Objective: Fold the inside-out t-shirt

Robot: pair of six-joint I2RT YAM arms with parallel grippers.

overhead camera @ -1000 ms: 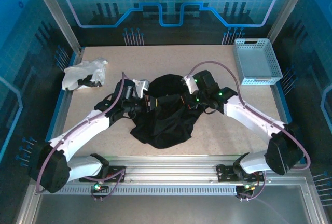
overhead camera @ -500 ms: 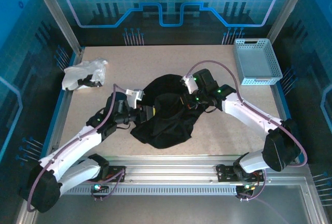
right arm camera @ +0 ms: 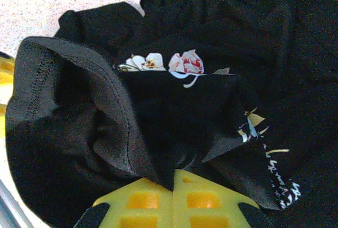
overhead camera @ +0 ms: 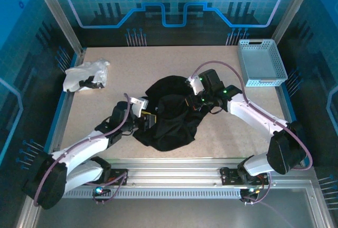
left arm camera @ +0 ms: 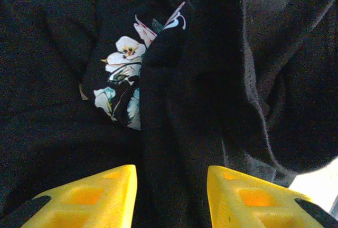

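T-shirt: a black t-shirt (overhead camera: 169, 130) is seen bunched in a loose heap on the middle of the table (overhead camera: 158, 62), nearer the front edge than the back, between the two arms.
Print: a flower print (left arm camera: 122, 64) in white, pink and teal is exposed in a gap between the dark folds. Pale lettering (right arm camera: 272, 172) is seen on another fold in the right wrist view.
Hem: a stitched edge (right arm camera: 37, 80) is turned up along the left side of the heap in the right wrist view.
Left gripper: the left gripper (overhead camera: 149, 118) is placed at the heap's left edge. Its yellow fingers (left arm camera: 97, 196) are held well apart, and a ridge of black cloth lies in the gap between them.
Right gripper: the right gripper (right arm camera: 173, 183) is set on the heap's right side. Its yellow fingers (right arm camera: 211, 207) are pressed together, with a fold of the t-shirt pinched at their tips.
White garment: a crumpled white garment (overhead camera: 84, 75) is left at the far left corner of the table, well apart from the t-shirt.
Basket: a pale blue-grey basket (overhead camera: 261, 62) is placed at the far right corner.
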